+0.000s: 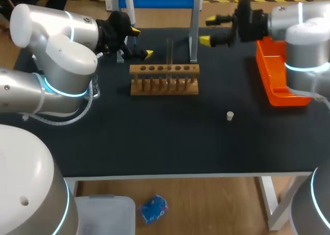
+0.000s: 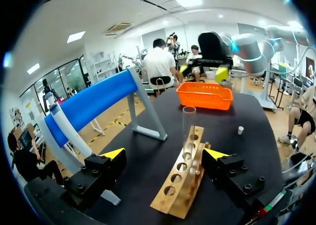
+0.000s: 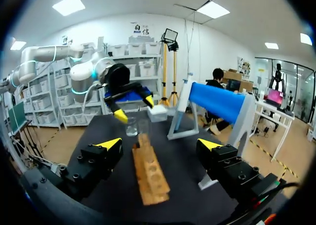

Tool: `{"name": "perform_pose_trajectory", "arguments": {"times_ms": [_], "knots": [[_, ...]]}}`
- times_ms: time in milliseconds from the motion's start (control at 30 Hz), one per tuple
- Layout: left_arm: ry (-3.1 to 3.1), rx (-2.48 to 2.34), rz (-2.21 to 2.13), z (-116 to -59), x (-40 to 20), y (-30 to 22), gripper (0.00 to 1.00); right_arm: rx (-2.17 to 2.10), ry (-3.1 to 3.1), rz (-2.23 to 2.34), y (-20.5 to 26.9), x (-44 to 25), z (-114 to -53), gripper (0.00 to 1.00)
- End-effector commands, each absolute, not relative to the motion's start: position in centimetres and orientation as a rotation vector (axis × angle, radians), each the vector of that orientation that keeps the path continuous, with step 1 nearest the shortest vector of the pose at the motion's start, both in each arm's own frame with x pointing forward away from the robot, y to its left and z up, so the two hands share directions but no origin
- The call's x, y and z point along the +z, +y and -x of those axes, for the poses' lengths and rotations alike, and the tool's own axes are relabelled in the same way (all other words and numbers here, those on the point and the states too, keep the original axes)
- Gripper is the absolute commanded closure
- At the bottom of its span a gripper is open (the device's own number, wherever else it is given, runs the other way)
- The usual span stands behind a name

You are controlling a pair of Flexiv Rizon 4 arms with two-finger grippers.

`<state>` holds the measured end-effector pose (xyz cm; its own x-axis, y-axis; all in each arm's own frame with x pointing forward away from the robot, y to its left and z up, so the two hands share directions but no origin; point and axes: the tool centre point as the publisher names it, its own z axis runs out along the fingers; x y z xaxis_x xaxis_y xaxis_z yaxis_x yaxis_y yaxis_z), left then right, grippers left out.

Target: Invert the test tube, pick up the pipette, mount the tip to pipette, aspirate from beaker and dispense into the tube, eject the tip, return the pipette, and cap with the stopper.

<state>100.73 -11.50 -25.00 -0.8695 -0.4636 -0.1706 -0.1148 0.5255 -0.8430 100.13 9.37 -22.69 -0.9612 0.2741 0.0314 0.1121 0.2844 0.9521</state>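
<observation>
STEP: I am working the last step, capping | left jaws, right jaws: both spread, empty | test tube [image 1: 169,53]: standing in rack [image 1: 164,86], open end up | NEXT: likely gripping the white stopper on the table with the right jaws.

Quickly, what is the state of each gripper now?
Left gripper: open, holding nothing.
Right gripper: open, holding nothing.

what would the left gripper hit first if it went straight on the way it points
Probably the tube standing in the rack, dead ahead of the left gripper, whose fingers are open. Depth is unclear: if the gripper is low, the rack's near end comes first.
</observation>
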Motion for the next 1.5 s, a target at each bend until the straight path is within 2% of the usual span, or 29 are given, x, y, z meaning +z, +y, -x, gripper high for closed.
{"name": "perform_pose_trajectory", "arguments": {"times_ms": [33,267,867,1000,1500], "knots": [[2.395,-1.283,0.475,-100.8,-25.0,-11.5,0.0,1.747,2.411,-0.431,5.3,-22.4,-94.0,0.0],[2.395,-1.283,0.475,-100.8,-25.0,-11.5,0.0,1.681,2.552,-0.492,4.1,-25.7,-90.0,0.0],[2.395,-1.283,0.475,-100.8,-25.0,-11.5,0.0,1.681,2.552,-0.492,4.1,-25.7,-90.0,0.0],[2.395,-1.283,0.475,-100.8,-25.0,-11.5,0.0,1.697,2.597,-0.509,4.7,-28.5,-90.5,0.0],[2.395,-1.283,0.475,-100.8,-25.0,-11.5,0.0,1.571,2.674,-0.382,1.8,-34.8,-85.0,0.0]]}}
